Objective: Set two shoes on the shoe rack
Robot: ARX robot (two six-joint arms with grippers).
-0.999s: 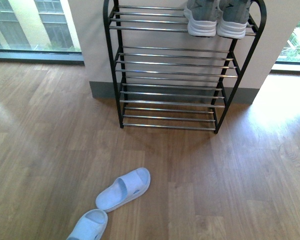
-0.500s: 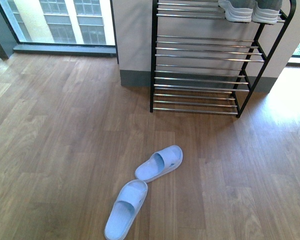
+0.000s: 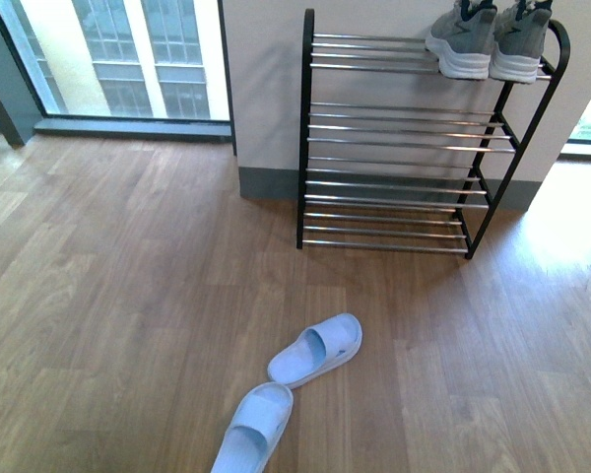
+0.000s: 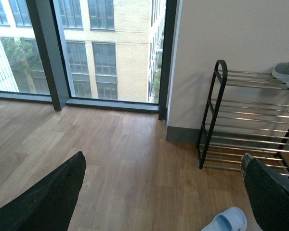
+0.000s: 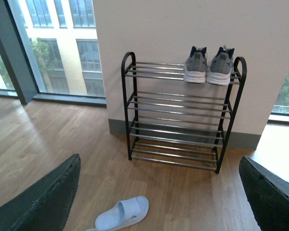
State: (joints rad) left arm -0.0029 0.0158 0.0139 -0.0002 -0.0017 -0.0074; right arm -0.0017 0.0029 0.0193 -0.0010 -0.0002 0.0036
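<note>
- Grey knit uppers over thick white soles: the two shoes stand side by side on the top tier of the shoe rack, at the upper right of the front view. They sit hard by the rack's right-hand arched end.
- The rack stands against the wall with four tiers of shiny rods. Only the top tier carries anything; the three tiers below hold nothing that I can see.
- The left arm's jaws are spread wide with nothing between them, and only floor and rack show through the gap.
- The right arm's jaws are likewise released and hold nothing. That wrist view looks straight at the rack from well back.
- Judged from how things lie, both shoes are placed and the task looks done. The step in hand seems to be standing off after the second placement.
- The next move, as I judge it, calls for a grasp. The arms must then go to the rack with care, so that neither shoe is knocked off its rods.
- Two pale blue slippers lie on the wooden floor at the lower middle of the front view, well apart from the rack. They look like the task's pair and are to be put on the rack.
</note>
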